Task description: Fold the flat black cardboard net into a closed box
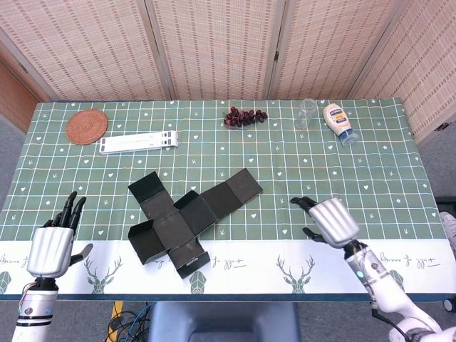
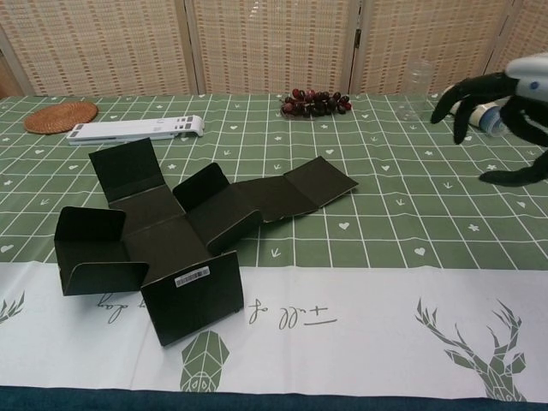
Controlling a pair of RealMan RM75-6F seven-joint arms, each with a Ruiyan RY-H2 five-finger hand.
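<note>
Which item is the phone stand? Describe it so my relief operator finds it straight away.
Start at the round woven coaster in the table's far-left corner. Just right of it and slightly nearer the robot lies the phone stand, a long, flat white bar. It is the only white, straight-edged thing on that side; the black cardboard net lies nearer the robot.

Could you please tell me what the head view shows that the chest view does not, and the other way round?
Only the head view shows the left hand, open at the table's near left edge, and the right forearm behind the right hand. Only the chest view shows the white barcode label on the net's nearest upright flap. Both show the black net, touched by neither hand, the open right hand, grapes, glass, bottle, coaster and the flat white object.
</note>
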